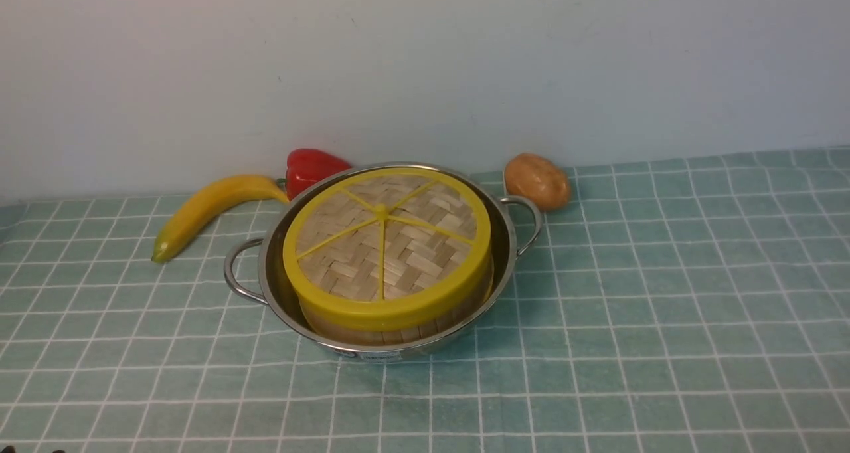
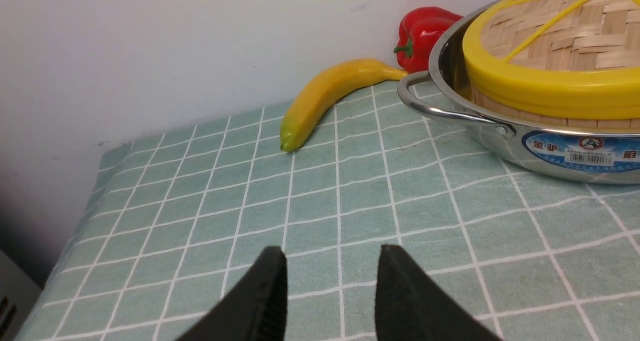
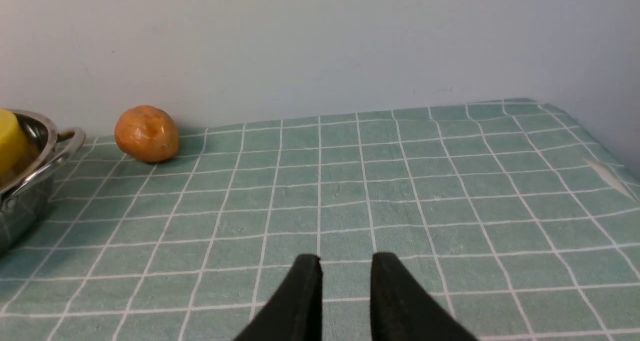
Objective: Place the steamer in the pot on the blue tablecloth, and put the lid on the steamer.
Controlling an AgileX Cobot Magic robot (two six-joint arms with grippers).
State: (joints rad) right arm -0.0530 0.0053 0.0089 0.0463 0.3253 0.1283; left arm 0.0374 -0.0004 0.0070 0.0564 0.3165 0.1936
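on your blue tablecloth [image 1: 664, 293], the lid [image 1: 387, 240] caps the steamer [image 1: 398, 327] inside the pot [image 1: 279, 293]; left gripper [image 2: 331, 261] and right gripper [image 3: 345, 266] fingers parted, empty.

Front view faces wall, high; wrist views low over cloth [image 1: 664, 307], sharing pot [image 1: 505, 254].

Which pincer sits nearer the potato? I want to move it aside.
Right, probably. The right pincer is open over bare cloth with the potato ahead of it, pot-side. The left pincer is left of the pot, well short of the banana.
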